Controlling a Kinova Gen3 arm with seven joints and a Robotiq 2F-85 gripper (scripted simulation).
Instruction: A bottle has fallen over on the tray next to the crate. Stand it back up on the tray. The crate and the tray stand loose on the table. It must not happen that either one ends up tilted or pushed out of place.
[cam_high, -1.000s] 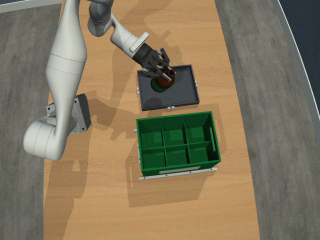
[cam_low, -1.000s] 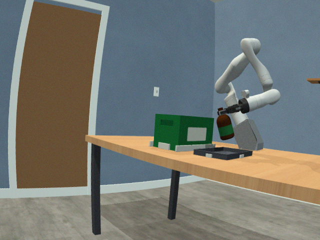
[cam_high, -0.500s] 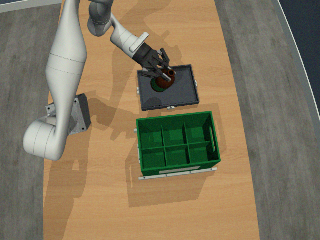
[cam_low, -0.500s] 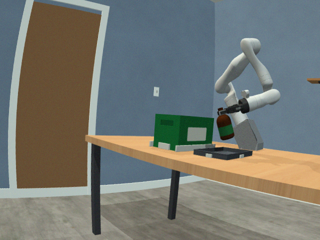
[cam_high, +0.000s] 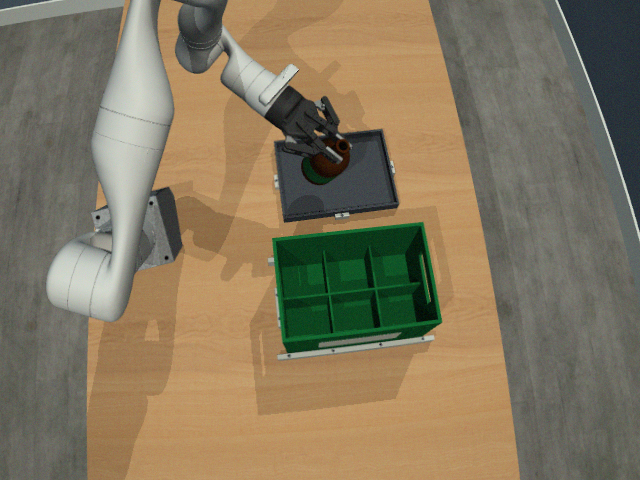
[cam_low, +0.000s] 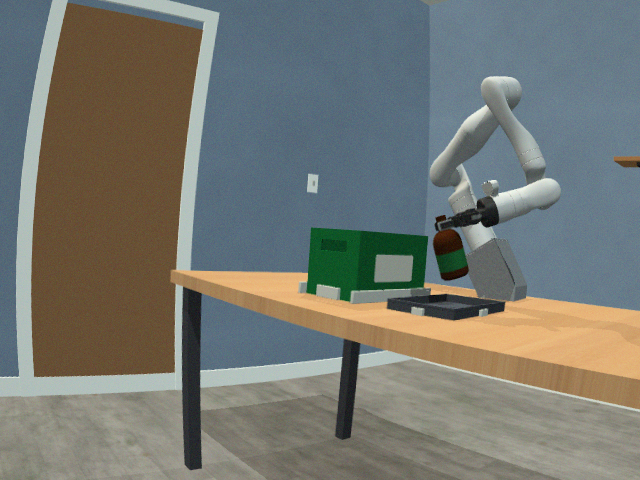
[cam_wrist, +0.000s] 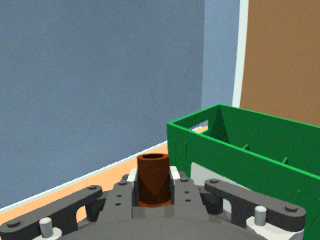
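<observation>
A brown bottle (cam_high: 326, 164) (cam_low: 449, 254) with a green label hangs nearly upright, its bottom a little tilted, in the air above the dark grey tray (cam_high: 369, 193) (cam_low: 448, 307). My gripper (cam_high: 332, 146) (cam_low: 442, 223) (cam_wrist: 154, 177) is shut on the bottle's neck, which shows as a brown tube (cam_wrist: 154, 178) between the fingers in the wrist view. The bottle's bottom is clear of the tray floor. The bottle's body is hidden in the wrist view.
The green crate (cam_high: 354, 286) (cam_low: 364, 263) (cam_wrist: 254, 160) with several empty compartments stands next to the tray on the wooden table (cam_high: 217, 403) (cam_low: 516, 335). The arm's grey base (cam_high: 155, 227) (cam_low: 493, 268) is mounted at the table's edge near the tray.
</observation>
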